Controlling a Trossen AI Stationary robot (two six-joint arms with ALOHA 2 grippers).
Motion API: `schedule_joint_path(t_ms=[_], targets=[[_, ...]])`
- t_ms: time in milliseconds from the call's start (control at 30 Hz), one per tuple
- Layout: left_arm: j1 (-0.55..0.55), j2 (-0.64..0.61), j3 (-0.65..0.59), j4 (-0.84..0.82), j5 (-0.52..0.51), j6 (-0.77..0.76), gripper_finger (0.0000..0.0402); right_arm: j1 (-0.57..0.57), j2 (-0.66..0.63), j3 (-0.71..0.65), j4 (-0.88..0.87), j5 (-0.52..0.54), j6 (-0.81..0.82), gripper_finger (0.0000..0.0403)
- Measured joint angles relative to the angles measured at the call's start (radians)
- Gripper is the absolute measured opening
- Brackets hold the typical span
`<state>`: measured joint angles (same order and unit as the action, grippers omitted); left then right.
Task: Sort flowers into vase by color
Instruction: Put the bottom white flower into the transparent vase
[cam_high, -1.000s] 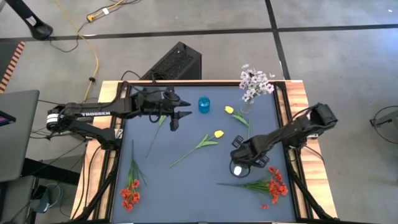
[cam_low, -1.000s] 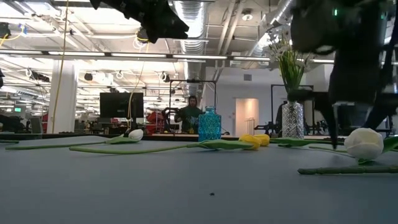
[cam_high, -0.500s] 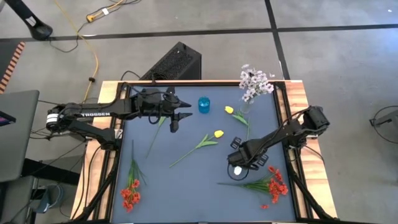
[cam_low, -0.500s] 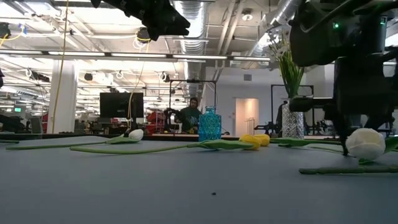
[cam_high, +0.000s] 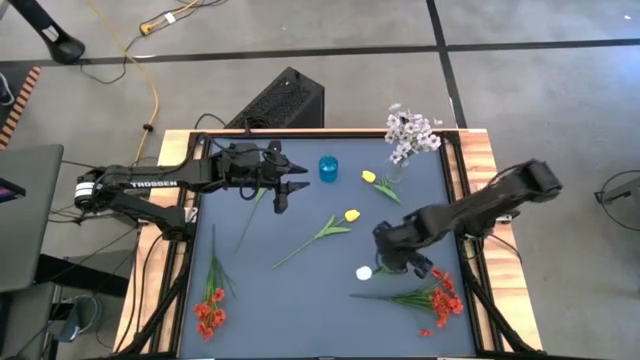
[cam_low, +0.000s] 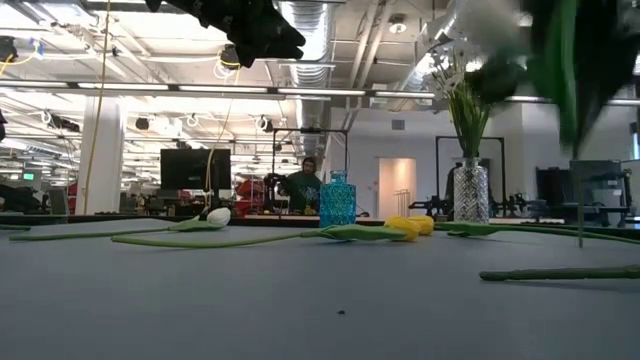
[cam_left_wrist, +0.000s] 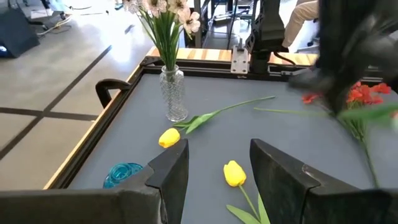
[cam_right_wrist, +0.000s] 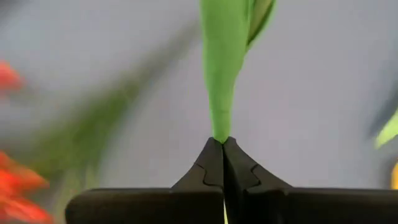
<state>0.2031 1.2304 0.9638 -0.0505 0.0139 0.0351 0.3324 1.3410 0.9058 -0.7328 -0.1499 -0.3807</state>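
White tulip (cam_high: 365, 272) hangs lifted off the mat in my right gripper (cam_right_wrist: 222, 144), whose fingers are pinched tight on its green stem just above a red cluster (cam_high: 441, 298). I see 2 yellow tulips (cam_high: 350, 215) lying between it and the clear vase (cam_high: 396, 173) of lilac sprays at the far edge, with a blue vase (cam_high: 328, 168) beside. My left gripper (cam_left_wrist: 216, 163) hovers parted near the blue vase, over another white tulip (cam_low: 218, 215). More red blossoms (cam_high: 209, 312) lie at the near left.
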Motion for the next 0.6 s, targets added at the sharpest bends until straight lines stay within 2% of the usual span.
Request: schedule_joint_path(t_ms=[133, 233, 433, 600], targets=[[0.000, 0.000, 0.000, 0.000, -0.015, 0.011, 0.0160, 0.058, -0.176, 0.001, 0.099, -0.013, 0.113, 0.0014], [0.000, 0.000, 0.000, -0.001, -0.018, 0.013, 0.0160, 0.125, -0.289, 0.001, 0.139, 0.071, 0.149, 0.0014], [-0.002, 0.000, 0.000, -0.002, -0.004, 0.045, 0.0160, 0.234, -0.450, 0.002, 0.178, 0.369, 0.290, 0.0014], [-0.003, 0.000, 0.000, -0.002, 0.005, 0.058, 0.0160, 0.294, -0.536, 0.000, 0.117, 0.682, 0.429, 0.0014]])
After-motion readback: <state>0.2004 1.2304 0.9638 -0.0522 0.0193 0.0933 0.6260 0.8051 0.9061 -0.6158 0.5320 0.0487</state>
